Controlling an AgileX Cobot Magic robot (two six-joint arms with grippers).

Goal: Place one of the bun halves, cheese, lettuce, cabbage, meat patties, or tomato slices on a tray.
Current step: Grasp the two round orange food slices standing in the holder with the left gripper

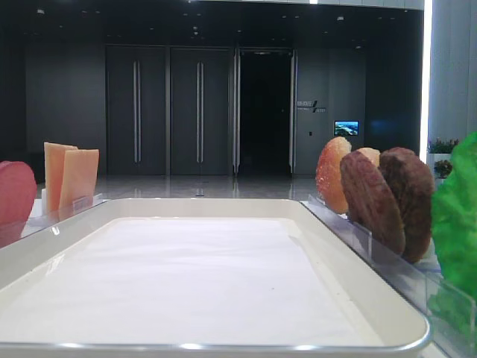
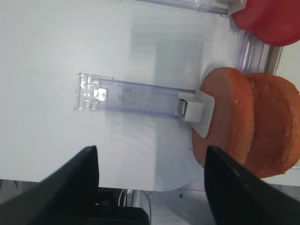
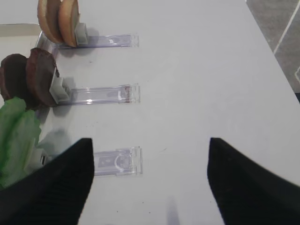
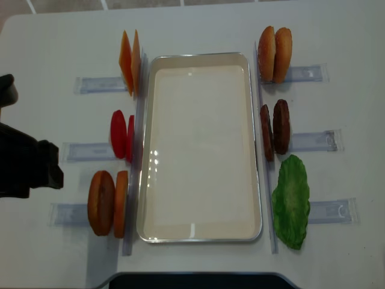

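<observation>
The white tray point(image 4: 201, 232) lies mid-table with only its paper liner in it. Left of it stand cheese point(image 4: 129, 60), tomato slices point(image 4: 122, 135) and bun halves point(image 4: 108, 203). On its right are more bun halves point(image 4: 275, 54), meat patties point(image 4: 275, 129) and lettuce point(image 4: 292, 198). No cabbage is in view. My left gripper point(image 2: 151, 154) is open and holds nothing, with the bun halves point(image 2: 248, 126) just off its right finger. My right gripper point(image 3: 150, 143) hangs open over bare table, to the right of the lettuce point(image 3: 16, 136) and patties point(image 3: 33, 79).
Clear plastic racks point(image 4: 313, 139) stick out from each food stack toward the table's sides. One rack point(image 2: 131, 96) lies ahead of my left gripper and another point(image 3: 115, 161) is beside my right gripper's left finger. My left arm point(image 4: 24, 168) is at the table's left edge.
</observation>
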